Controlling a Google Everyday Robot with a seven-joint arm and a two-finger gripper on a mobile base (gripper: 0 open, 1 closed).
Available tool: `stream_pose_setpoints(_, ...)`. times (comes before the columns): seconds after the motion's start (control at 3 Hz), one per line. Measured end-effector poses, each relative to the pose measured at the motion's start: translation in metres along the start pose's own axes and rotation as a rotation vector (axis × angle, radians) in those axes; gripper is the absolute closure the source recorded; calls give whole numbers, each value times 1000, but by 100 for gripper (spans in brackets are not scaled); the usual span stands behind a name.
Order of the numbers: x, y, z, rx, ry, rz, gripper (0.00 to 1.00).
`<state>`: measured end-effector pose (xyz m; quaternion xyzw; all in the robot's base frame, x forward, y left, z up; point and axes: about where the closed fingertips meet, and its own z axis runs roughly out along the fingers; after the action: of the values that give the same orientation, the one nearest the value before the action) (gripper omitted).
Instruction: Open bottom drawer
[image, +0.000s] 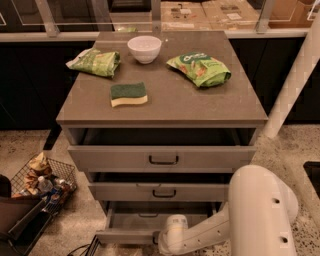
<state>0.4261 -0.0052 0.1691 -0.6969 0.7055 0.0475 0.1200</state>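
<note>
The bottom drawer (125, 236) is the lowest of three grey drawers in the cabinet. It stands pulled out further than the two above it, and its pale grey inside (165, 221) shows. My gripper (161, 239) is at the front edge of this drawer, right of its middle. The white wrist (172, 229) and forearm reach in from the lower right. I cannot make out the drawer's handle where the gripper sits.
The middle drawer (160, 191) and the top drawer (162, 159) are each slightly open. On the cabinet top (200, 107) lie a sponge (129, 94), a white bowl (144, 48) and two green bags (199, 69). A wire basket of trash (42, 181) stands on the floor at the left.
</note>
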Motion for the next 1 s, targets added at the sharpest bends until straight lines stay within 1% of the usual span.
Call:
stream_pose_setpoints(0.33, 0, 0, 2, 0, 0, 0, 100)
stream_pose_setpoints(0.67, 1, 4, -8, 20, -7, -4, 100)
stream_pose_setpoints(1.0, 1, 4, -7, 20, -7, -4, 100)
